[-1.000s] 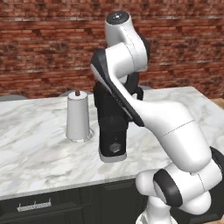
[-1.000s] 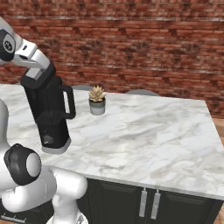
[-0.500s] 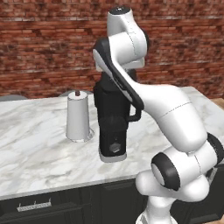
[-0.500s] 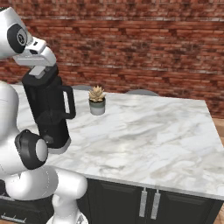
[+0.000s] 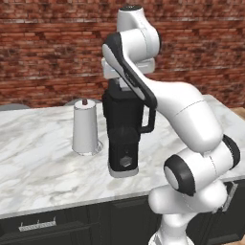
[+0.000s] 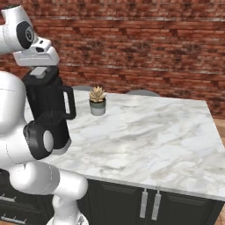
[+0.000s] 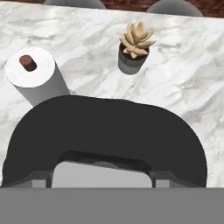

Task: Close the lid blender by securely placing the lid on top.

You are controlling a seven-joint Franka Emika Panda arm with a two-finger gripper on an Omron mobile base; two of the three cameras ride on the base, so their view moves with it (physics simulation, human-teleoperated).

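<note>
Item: lid (image 7: 105,131), seated over blender (image 5: 123,131); gripper (image 6: 40,72) directly above, its grip hidden from us. We judge pressing straight down, evenly, seats it best.

White-grey cylinder (image 5: 86,129) with dark red knob on top is standing upright on the marble counter (image 5: 38,162). Small succulent in a grey pot (image 6: 97,101) is sitting further back on the counter, well apart from the cylinder. Brick wall (image 6: 145,48) is running behind. Dark cabinets (image 6: 149,204) with metal handles are showing below the counter edge.
</note>
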